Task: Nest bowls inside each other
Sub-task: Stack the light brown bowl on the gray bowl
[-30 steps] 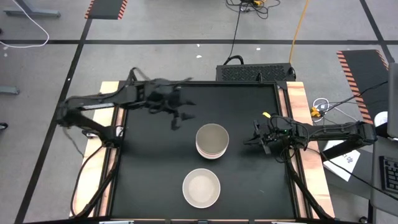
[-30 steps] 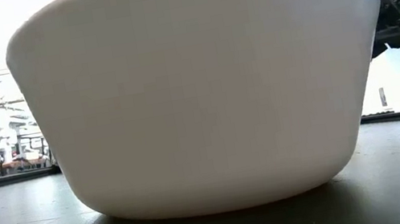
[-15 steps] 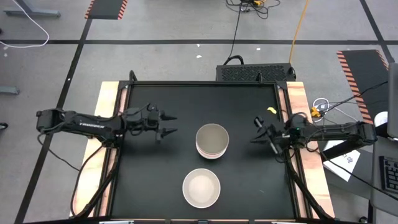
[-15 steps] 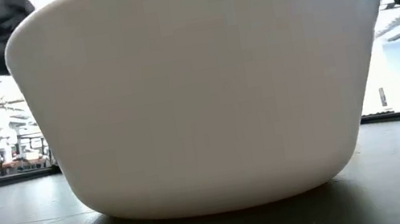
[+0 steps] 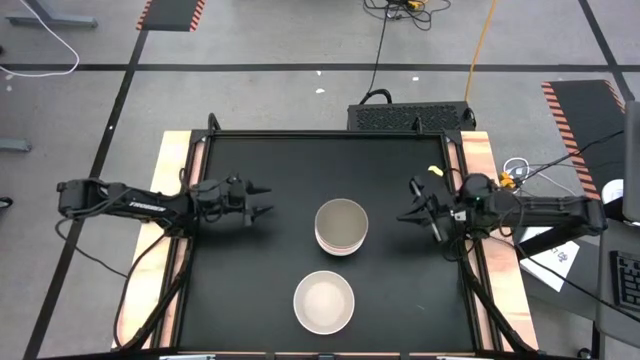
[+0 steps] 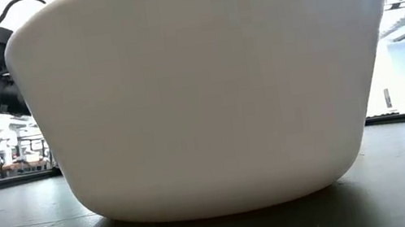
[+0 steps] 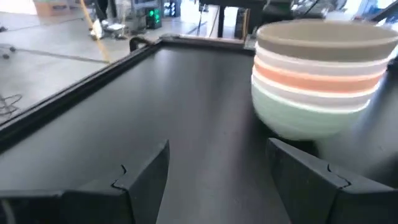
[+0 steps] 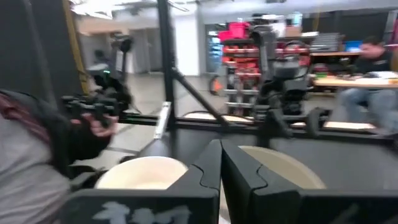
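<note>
Stack of bowls (image 5: pixel 341 226) sitting mid-frame, lone bowl (image 5: pixel 324 302) lying below it, left gripper (image 5: pixel 262 199) hovering spread and empty, right gripper (image 5: pixel 406 214) pinched shut on nothing, risking toppling the stack through a careless sideways nudge.

I see two obstacles on the black table (image 5: pixel 250 280): a stack of bowls (image 5: pixel 341 226) near its middle and a lone white bowl (image 5: pixel 323 301) toward the near edge, apart from it; the far half and both near corners lie open for passing.
</note>
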### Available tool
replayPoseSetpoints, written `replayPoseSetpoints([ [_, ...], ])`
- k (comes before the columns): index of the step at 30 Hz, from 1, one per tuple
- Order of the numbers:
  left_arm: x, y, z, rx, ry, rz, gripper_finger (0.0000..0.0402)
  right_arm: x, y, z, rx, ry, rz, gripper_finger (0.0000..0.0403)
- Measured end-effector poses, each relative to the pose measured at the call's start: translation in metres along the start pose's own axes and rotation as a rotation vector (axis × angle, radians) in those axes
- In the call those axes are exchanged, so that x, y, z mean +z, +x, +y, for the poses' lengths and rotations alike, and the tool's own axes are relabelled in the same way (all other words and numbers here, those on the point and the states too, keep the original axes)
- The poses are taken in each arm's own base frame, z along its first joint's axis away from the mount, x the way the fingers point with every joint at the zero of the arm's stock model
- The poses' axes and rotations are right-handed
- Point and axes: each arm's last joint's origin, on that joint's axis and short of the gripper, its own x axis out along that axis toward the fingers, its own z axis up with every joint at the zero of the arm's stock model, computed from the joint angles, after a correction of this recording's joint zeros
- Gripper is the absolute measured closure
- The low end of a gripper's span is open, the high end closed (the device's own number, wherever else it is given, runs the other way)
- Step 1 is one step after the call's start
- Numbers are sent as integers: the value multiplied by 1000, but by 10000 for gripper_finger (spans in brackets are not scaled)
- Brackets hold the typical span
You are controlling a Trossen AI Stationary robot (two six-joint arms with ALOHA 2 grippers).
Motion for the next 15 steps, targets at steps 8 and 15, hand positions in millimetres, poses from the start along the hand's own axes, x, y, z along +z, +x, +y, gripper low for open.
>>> replayPoseSetpoints([
  [8, -1, -1, 9, -27, 8, 14, 131, 53, 17, 8, -102, -98, 121, 400],
  [15, -2, -1, 10, -45, -14, 26, 131, 103, 44, 18, -57, -107, 213, 343],
])
